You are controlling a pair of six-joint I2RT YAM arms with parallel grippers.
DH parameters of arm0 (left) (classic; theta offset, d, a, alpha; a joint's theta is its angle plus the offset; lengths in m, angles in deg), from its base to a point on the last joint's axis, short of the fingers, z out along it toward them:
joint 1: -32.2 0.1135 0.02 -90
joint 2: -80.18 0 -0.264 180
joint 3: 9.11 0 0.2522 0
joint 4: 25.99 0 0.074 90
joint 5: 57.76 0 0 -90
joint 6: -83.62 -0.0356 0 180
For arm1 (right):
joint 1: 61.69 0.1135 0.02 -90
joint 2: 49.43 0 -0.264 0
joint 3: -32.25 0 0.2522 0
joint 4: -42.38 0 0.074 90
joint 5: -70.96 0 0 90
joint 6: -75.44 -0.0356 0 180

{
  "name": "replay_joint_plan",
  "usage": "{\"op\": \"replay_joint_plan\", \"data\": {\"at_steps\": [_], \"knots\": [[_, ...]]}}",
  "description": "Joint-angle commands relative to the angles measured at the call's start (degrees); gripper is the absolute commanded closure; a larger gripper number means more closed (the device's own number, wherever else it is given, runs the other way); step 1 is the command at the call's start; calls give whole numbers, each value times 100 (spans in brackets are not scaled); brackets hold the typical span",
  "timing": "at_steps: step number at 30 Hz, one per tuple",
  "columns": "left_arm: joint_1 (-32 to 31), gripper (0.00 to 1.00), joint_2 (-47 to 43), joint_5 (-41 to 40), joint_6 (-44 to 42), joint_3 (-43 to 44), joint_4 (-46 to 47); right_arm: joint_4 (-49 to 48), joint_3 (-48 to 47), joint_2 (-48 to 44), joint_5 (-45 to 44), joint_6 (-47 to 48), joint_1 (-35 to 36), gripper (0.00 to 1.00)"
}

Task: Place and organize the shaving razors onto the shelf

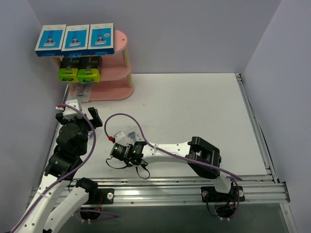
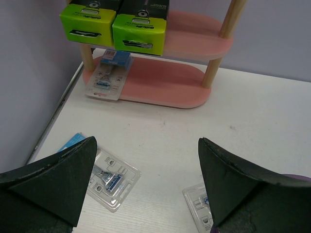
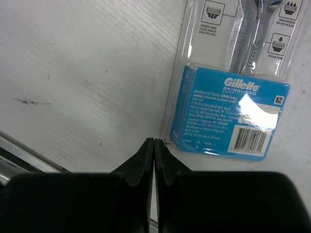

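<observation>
The right gripper (image 3: 154, 145) has its jaws fully together, with nothing visible between the tips. They sit at the lower centre of the right wrist view, just beside the lower left edge of a blister pack (image 3: 233, 111) lying flat on the table (image 1: 194, 107), card face up. Whether the tips touch its clear flange cannot be told. The left gripper (image 2: 146, 184) has its jaws wide apart and holds nothing. A second loose pack (image 2: 111, 178) lies below it at the lower left of the left wrist view. The shelf (image 1: 116, 71), at the upper left of the top view, carries 3 blue-and-white boxes (image 1: 75, 39) on the top board and 2 black boxes (image 1: 79, 69) on the middle board. 1 shelved pack (image 2: 108, 77) overhangs the front of the bottom board. Handling: the loose pack is judged light and thin, with a smooth, slightly springy shell that lies nearly flush with the table. Closed tips beside it cannot lift it. Take hold across the blue card block, the stiffest and thickest part, or pinch the flange edge once it is raised. Expect sliding under sideways contact.
</observation>
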Motion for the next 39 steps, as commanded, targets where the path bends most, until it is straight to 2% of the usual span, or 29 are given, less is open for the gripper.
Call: {"op": "replay_joint_plan", "data": {"at_steps": [1, 11, 20, 30, 37, 39], "knots": [[39, 6, 4, -23, -27, 15, 263, -59, -68, 67, -34, -89, 34, 100], [39, 6, 48, -5, -27, 24, 263, -173, 493, -55, -209, -36, -238, 100], [39, 6, 74, 39, -19, 24, 254, -358, 1644, -1048, -333, -63, -1090, 100], [39, 6, 188, 187, -54, -3, 289, -498, 2163, -1638, -228, 17, -2003, 100], [30, 6, 1100, 1882, -387, 94, 412, -911, 2506, -2093, 448, -18, -2672, 100], [30, 6, 1435, 2419, -624, 59, 491, -1262, 2717, -2279, 949, -97, -2874, 97]]}}
